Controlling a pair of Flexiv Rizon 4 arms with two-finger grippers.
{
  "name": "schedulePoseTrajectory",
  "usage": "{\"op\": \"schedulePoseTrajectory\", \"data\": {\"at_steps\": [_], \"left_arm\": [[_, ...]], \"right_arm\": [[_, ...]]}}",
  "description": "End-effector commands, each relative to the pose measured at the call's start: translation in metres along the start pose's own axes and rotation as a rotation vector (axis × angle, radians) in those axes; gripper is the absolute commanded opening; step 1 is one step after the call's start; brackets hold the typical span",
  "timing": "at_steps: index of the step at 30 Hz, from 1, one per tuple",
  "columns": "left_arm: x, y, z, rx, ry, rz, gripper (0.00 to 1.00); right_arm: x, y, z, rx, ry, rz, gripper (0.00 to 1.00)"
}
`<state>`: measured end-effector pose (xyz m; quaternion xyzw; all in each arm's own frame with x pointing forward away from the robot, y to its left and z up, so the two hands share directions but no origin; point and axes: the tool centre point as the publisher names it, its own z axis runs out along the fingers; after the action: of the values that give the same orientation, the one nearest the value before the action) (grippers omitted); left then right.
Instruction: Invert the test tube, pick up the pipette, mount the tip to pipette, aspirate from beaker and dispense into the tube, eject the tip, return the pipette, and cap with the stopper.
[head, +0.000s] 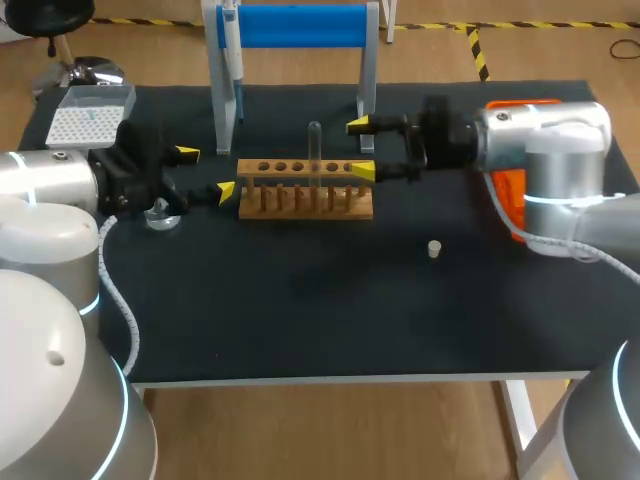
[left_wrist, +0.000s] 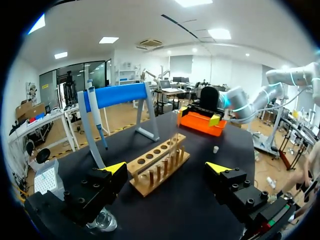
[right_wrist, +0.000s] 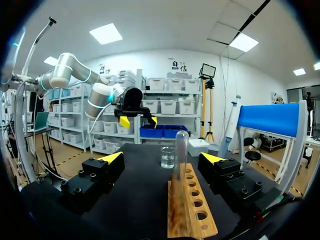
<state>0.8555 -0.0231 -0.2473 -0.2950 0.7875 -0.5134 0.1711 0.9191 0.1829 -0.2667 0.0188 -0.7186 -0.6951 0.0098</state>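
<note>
The first step, turning the test tube (right_wrist: 181, 150) over, seems to be in hand and not yet done. The tube stands upside down in the wooden rack (head: 305, 190), near the middle. This gripper has its fingers wide apart and holds nothing; the tube is ahead of it, not touched. The left gripper (head: 206, 172) waits at the other end of the rack, also spread and empty.

I think the next move asks the right gripper to go forward until the glass is between its fingers, to close softly, and then to lift straight up before turning.

The tube is clear glass and very faint from above. Its lower end is hidden in the rack, but its top is rounded and closed, so its mouth points down. The beaker (head: 160, 215) is partly covered by the left gripper.
</note>
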Motion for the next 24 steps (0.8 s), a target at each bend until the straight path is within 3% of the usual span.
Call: {"op": "schedulePoseTrajectory", "data": {"at_steps": [1,24], "left_arm": [[0.0,0.001,0.001,0.004,0.0,0.001,1.0],[0.0,0.001,0.001,0.004,0.0,0.001,1.0]], "right_arm": [[-0.008,-0.005,0.012,-0.001,0.033,0.004,1.0],[-0.027,-0.013,0.047,-0.002,0.015,0.012,0.96]]}}
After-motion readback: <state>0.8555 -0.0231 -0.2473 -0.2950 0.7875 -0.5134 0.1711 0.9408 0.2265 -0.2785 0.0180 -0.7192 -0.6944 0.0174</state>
